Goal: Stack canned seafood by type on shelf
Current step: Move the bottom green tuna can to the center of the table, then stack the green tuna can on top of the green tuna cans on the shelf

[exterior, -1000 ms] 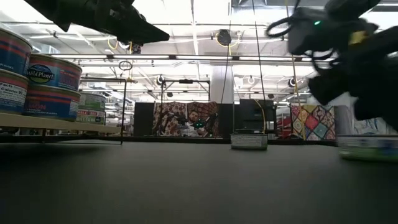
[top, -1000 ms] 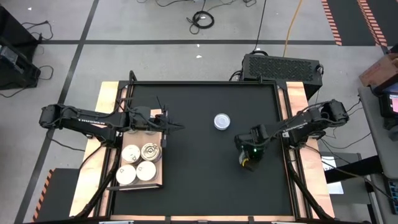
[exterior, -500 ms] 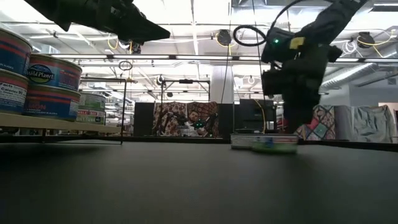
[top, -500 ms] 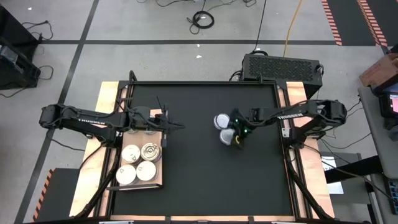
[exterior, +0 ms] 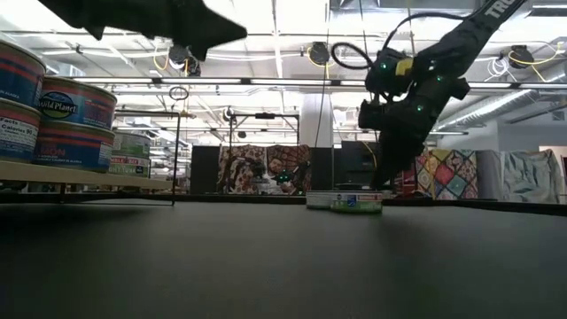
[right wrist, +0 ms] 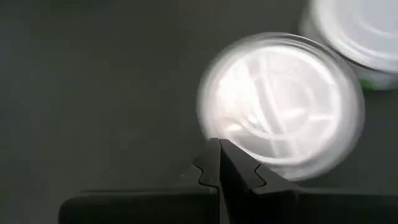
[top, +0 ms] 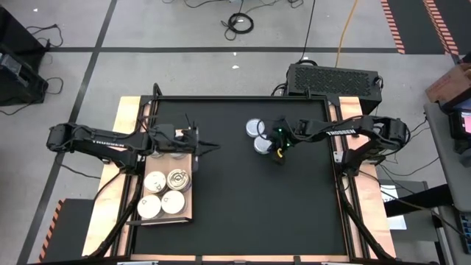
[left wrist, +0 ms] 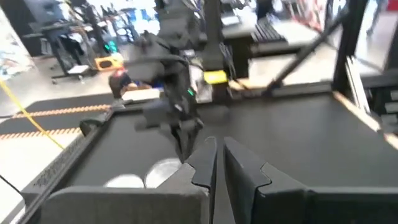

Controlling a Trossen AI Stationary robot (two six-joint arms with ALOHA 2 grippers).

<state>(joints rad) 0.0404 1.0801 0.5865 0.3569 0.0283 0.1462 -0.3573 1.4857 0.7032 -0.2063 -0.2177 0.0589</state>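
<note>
Right gripper (top: pixel 278 153), fingers pressed together and empty, hung beside two tins (top: pixel 257 136) near the black mat's (top: pixel 243 213) far edge. Left gripper (top: pixel 210 147), nearly closed, hovered by the shelf (top: pixel 188 210) holding several tins (top: pixel 165 191) at the mat's left edge. Beyond lay taped concrete floor (top: pixel 184 29).

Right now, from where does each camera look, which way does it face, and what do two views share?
High: above the table, looking straight down; both arms, shelf, two loose cans.
Low: at table height, looking level across the mat; right hand beside the cans.
Left wrist: past the shut left hand toward the right arm.
Right wrist: down past the shut right hand onto a can.
All four show the two loose cans.
</note>
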